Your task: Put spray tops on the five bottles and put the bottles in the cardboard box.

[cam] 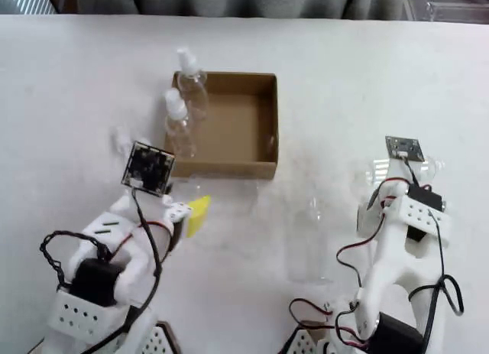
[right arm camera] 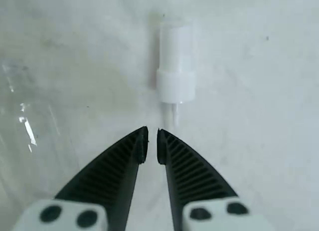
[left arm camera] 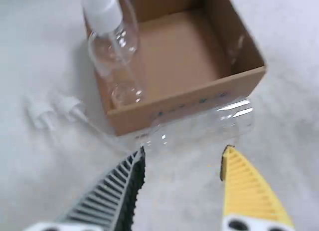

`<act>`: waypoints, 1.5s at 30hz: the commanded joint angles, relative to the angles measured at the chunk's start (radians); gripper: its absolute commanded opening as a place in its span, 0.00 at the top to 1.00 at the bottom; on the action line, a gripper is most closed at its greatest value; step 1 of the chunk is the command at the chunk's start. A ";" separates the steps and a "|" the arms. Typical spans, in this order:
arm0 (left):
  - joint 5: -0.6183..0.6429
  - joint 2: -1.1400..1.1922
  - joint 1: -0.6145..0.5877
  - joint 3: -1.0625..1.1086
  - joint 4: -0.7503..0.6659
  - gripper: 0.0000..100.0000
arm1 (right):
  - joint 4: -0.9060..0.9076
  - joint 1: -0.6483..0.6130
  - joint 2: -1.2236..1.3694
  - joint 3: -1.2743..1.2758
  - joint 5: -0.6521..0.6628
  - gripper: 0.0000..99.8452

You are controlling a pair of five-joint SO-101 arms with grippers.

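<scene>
Okay, on my right wrist view the black right hand sits low over the white table with its fingers almost together, just a slit between the tips and nothing in it. Just beyond the tips lies a loose white plastic spray top on its side, with its thin tube end towards the hand but not touching it. Off to one side I catch the glints of a clear plastic bottle. My left hand, with one black finger and one yellow, is spread open and holds nothing. Just past it an uncapped clear bottle lies on its side along the front wall of the shallow brown cardboard box. Inside the box, against its left wall, are a nearer capped clear bottle and a farther capped clear bottle, both wearing white tops. Two more small white spray tops lie on the table just left of the box. From the high view, another see-through bottle lies on the table between my two arms.
</scene>
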 commanded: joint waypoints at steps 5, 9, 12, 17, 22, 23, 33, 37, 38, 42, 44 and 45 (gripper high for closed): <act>0.149 -0.010 0.318 -0.101 -0.035 0.76 | -0.120 -0.025 -0.033 0.081 -0.002 0.98; 0.221 -0.010 0.378 -0.043 -0.086 0.76 | -0.131 -0.044 -0.022 0.094 -0.002 0.98; 0.236 -0.012 0.363 0.017 -0.118 0.76 | -0.131 -0.122 -0.022 0.127 -0.003 0.98; 0.235 -0.012 0.318 0.077 -0.127 0.76 | -0.133 -0.236 -0.022 0.141 -0.094 0.98; 0.235 -0.012 0.254 0.120 -0.186 0.76 | -0.130 -0.371 -0.022 0.146 -0.135 0.98; 0.235 -0.012 0.252 0.127 -0.192 0.76 | -0.128 -0.392 -0.022 0.146 -0.157 0.98; 0.236 0.173 0.255 0.126 -0.275 0.75 | -0.068 -0.483 -0.088 0.141 -0.186 0.98; 0.244 0.398 0.252 0.034 -0.319 0.75 | -0.071 -0.449 -0.153 0.164 -0.186 0.98; 0.250 0.447 0.252 0.009 -0.319 0.75 | -0.073 -0.430 -0.166 0.169 -0.186 0.98; 0.356 0.610 0.266 -0.086 -0.319 0.75 | -0.074 -0.352 -0.186 0.173 -0.178 0.98; 0.405 0.645 0.286 -0.130 -0.313 0.75 | -0.074 -0.326 -0.188 0.173 -0.176 0.98; 0.427 0.656 0.295 -0.146 -0.311 0.75 | -0.076 -0.317 -0.188 0.173 -0.176 0.98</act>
